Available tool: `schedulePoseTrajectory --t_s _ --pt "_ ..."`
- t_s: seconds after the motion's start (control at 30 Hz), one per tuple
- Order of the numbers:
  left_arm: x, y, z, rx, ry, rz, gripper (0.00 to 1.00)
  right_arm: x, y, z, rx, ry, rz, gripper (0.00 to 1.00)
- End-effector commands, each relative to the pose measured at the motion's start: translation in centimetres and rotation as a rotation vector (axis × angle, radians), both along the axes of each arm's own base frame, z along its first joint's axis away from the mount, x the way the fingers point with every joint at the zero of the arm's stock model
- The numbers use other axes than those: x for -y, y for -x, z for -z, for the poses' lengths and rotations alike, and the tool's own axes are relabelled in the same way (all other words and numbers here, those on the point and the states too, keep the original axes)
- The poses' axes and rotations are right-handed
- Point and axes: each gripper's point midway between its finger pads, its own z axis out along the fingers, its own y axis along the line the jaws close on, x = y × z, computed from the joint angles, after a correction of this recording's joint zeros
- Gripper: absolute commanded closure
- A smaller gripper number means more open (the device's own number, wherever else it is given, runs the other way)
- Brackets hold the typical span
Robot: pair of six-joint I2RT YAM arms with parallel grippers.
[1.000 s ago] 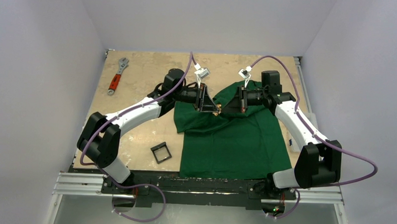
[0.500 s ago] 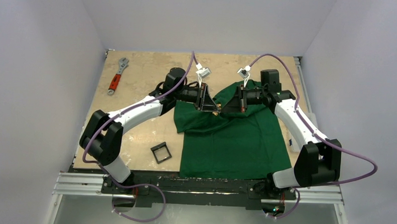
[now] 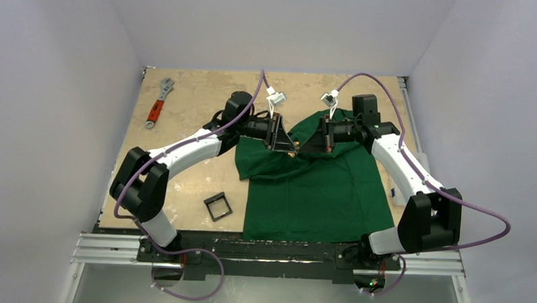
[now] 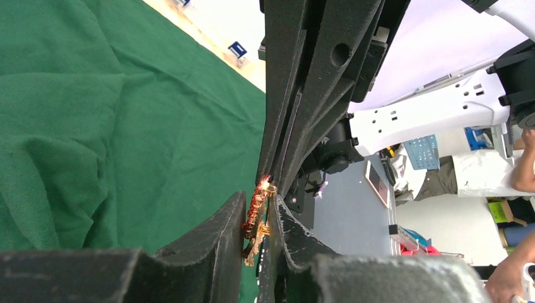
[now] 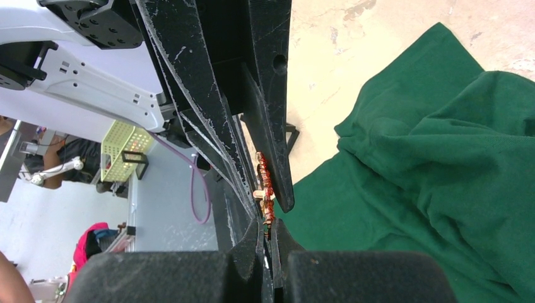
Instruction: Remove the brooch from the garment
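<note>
two grippers meet nose to nose over the upper part of the garment (image 3: 318, 194), with the brooch (image 4: 255, 222) caught between them well above the cloth. the left gripper (image 4: 258, 205), jaws only narrowly apart, is pinched on the ornament's flat faces, likely so it can be drawn away. the right gripper (image 5: 267, 228) is fully closed at the ornament's end. what it nips, pin or fold of cloth, cannot be told, but it looks placed to brace against the pull. whether the brooch is free of the fabric is unclear.
</note>
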Motion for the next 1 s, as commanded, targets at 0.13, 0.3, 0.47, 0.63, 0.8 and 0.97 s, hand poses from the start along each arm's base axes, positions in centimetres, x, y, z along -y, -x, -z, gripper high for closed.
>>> schedulePoseTrajectory --t_s 0.13,0.3,0.47,0.63,0.8,0.97 --pt "0.7 -0.6 -1.8 0.058 0.038 0.007 0.75 -0.7 0.2 -2.2 0.057 -0.040 -0.047 1.00" --pt "0.3 0.0 -2.6 0.080 0.056 0.027 0.62 -0.7 0.1 -2.0 0.060 -0.036 -0.047 1.00" --pt "-0.6 -0.2 -3.6 0.107 0.075 0.041 0.57 -0.6 0.0 -1.7 0.062 -0.019 -0.049 1.00" --pt "-1.7 0.0 -5.6 0.180 0.099 0.044 0.46 -0.5 -0.4 -1.8 0.087 -0.007 -0.038 1.00" --pt "-3.4 -0.5 -6.4 0.244 0.074 0.008 0.38 -0.5 -1.2 -2.8 0.170 -0.003 -0.013 1.00" --pt "-5.7 -1.3 -7.6 0.290 0.045 -0.037 0.27 -0.4 -2.1 -4.6 0.350 0.029 0.015 1.00"
